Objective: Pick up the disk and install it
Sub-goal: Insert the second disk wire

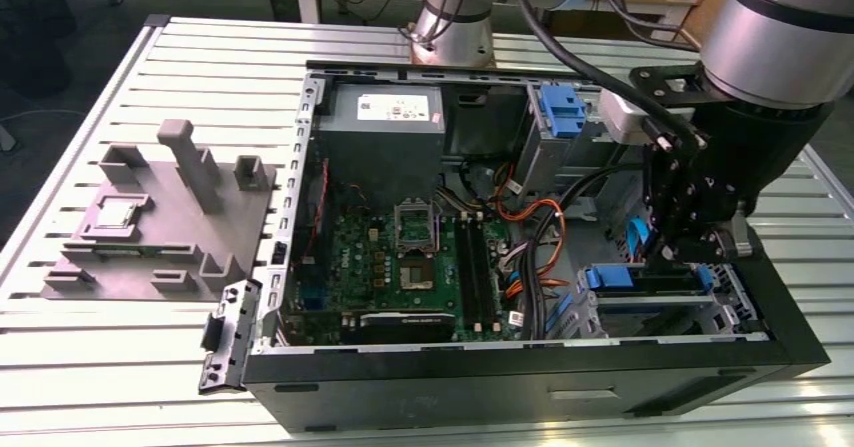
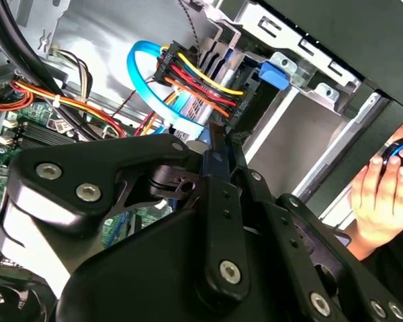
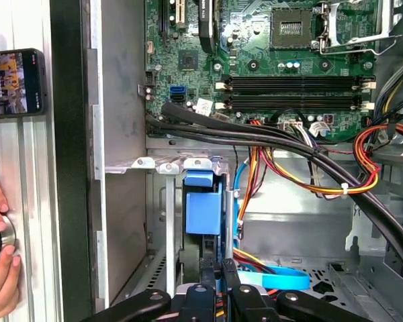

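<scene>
The open computer case [image 1: 534, 377] lies on the slatted table [image 1: 120, 367]. In the near right corner of the case, in the exterior view, the disk [image 1: 647, 279] with its blue rails sits in the drive cage, and the hand [image 1: 694, 252] stands just above it. In the first wrist view the fingers [image 3: 208, 272] are pressed together at the disk's dark middle. Left of the cage lies the green motherboard [image 1: 400, 257]. At the far end sit the grey power supply [image 1: 380, 117] and a bare blue bracket [image 1: 563, 112]. A grey fixture [image 1: 160, 217] stands on the table, left of the case. A person's hand [image 3: 0, 282] rests outside the case.
</scene>
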`<state>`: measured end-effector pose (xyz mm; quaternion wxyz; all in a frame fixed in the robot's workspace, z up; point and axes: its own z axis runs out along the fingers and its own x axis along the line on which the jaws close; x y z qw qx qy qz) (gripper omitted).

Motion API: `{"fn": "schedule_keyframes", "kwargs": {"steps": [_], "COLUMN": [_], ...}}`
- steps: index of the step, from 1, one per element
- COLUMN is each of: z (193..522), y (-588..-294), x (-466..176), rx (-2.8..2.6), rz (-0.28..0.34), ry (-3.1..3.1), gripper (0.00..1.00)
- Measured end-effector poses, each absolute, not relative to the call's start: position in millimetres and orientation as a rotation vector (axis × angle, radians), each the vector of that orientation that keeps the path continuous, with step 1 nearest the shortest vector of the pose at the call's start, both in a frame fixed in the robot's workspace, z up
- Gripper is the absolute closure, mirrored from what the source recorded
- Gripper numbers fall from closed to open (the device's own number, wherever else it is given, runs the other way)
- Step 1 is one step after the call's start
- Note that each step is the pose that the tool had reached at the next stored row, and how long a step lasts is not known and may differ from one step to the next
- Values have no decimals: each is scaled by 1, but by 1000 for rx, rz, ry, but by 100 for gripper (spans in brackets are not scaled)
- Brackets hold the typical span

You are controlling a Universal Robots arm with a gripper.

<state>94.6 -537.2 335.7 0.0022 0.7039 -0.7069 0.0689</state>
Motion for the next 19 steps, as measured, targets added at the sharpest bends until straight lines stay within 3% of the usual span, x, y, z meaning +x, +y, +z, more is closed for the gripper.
{"fn": "schedule_keyframes", "kwargs": {"steps": [19], "z": [334], "y": [-541], "x": [98], "rx": [2209], "rz": [213], "ry": [-2219], "gripper": [84]}}
